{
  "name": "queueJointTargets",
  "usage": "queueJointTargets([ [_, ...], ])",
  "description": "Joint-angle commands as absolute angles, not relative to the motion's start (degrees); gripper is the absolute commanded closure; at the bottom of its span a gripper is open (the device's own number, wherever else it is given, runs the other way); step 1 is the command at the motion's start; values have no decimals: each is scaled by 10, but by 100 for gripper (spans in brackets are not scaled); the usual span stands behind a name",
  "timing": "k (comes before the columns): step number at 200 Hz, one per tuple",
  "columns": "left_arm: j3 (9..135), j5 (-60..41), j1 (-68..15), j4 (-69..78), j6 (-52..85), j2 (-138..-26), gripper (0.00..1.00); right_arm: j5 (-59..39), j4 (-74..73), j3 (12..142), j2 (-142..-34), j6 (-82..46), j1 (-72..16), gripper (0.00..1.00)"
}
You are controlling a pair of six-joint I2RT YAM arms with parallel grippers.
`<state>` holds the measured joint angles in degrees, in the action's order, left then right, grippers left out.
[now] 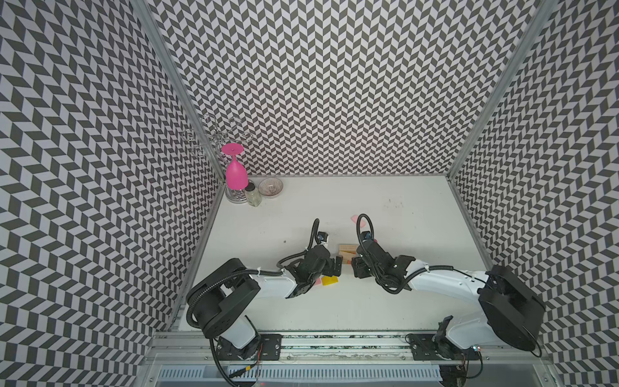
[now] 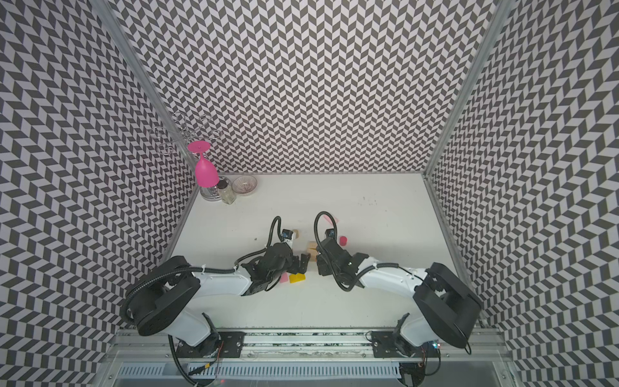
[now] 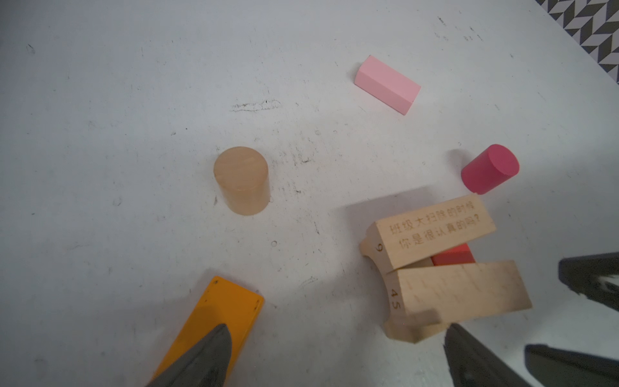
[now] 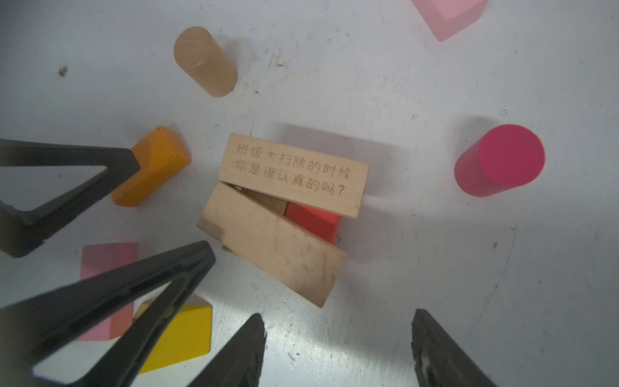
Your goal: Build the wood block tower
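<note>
- Tower (image 1: 346,249), both top views: low tan stack at middle of tabletop (image 1: 385,301), left claw (image 1: 338,264) and right claw (image 1: 354,266) facing each other just on its near side.
- Yellow block (image 2: 297,278) and pink block (image 2: 284,277), top view: flat on tabletop, side by side, partly under left claw.
- Pink goblet (image 1: 236,174), glass bowl (image 1: 270,187), small jar (image 1: 253,195): far-left corner, well apart from blocks.
- Left wrist view, left claw (image 3: 335,362): released, spread wide, nothing gripped; one finger over orange block (image 3: 227,311), other just beside tan arch (image 3: 412,326).
- Same view, tower: engraved tan bar (image 3: 432,231) and plain tan bar (image 3: 462,289) laid in a shallow V atop tan arch and red block (image 3: 454,256).
- Same view, loose pieces: tan cylinder (image 3: 242,179) upright; pink bar (image 3: 387,84) flat; red cylinder (image 3: 489,168) standing near tower.
- Right wrist view, right claw (image 4: 338,355): released, fingers apart, empty gap facing plain tan bar.
- Same view: tower central; left claw's fingers (image 4: 187,264) above pink block and yellow block; orange block at tip of one finger; red cylinder and tan cylinder apart from tower.
</note>
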<state>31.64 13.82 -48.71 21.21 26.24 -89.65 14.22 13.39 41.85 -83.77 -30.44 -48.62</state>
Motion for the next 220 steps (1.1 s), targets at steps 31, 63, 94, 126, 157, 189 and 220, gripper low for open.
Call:
queueJointTargets([
  [31,311,144,-484,211,262,-886,0,192,150,442,-865,-316,-488,31],
  [63,311,144,-484,214,262,-889,0,200,150,446,-875,-320,-487,31],
  [94,310,145,-484,214,262,-890,0,203,149,447,-877,-323,-488,31],
  [126,309,143,-483,216,264,-889,0,210,150,447,-877,-326,-486,31],
  [157,312,143,-484,214,264,-891,0,219,158,449,-882,-331,-482,31],
  [189,313,143,-484,214,264,-890,0,216,155,450,-881,-330,-482,31],
  [220,313,144,-484,213,264,-888,0,214,151,455,-888,-330,-482,31],
])
